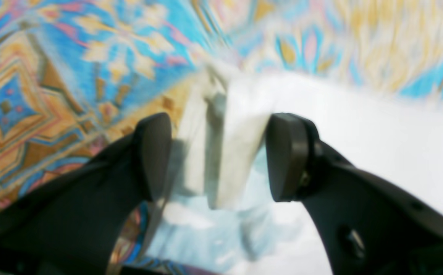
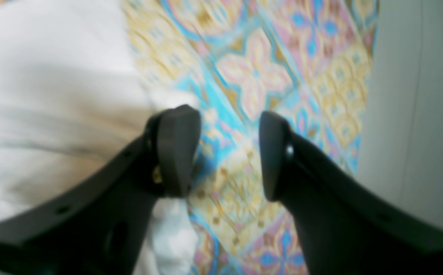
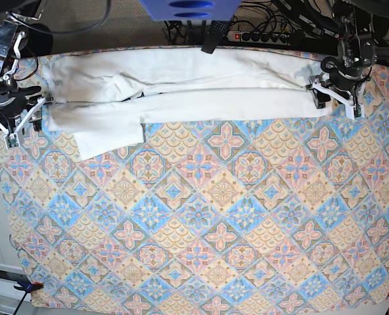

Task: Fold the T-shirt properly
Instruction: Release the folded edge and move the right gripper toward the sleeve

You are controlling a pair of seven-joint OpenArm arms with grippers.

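Lying along the far edge of the patterned tablecloth point(image 3: 201, 216), the T-shirt point(image 3: 181, 98) is seen as a long white band, folded once lengthwise, one sleeve still sticking out near the right arm's end. The left gripper point(image 1: 217, 156) is spread wide, a fold of white cloth standing loose between its fingers, not pinched. The right gripper point(image 2: 229, 152) is spread wide over bare tablecloth, the shirt's edge just beside it. Crosswise folds are judged still to be made

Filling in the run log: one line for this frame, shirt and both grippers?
T-shirt: long band along far edge of patterned cloth | left gripper: open, shirt fold between jaws | right gripper: open, empty, at shirt's edge
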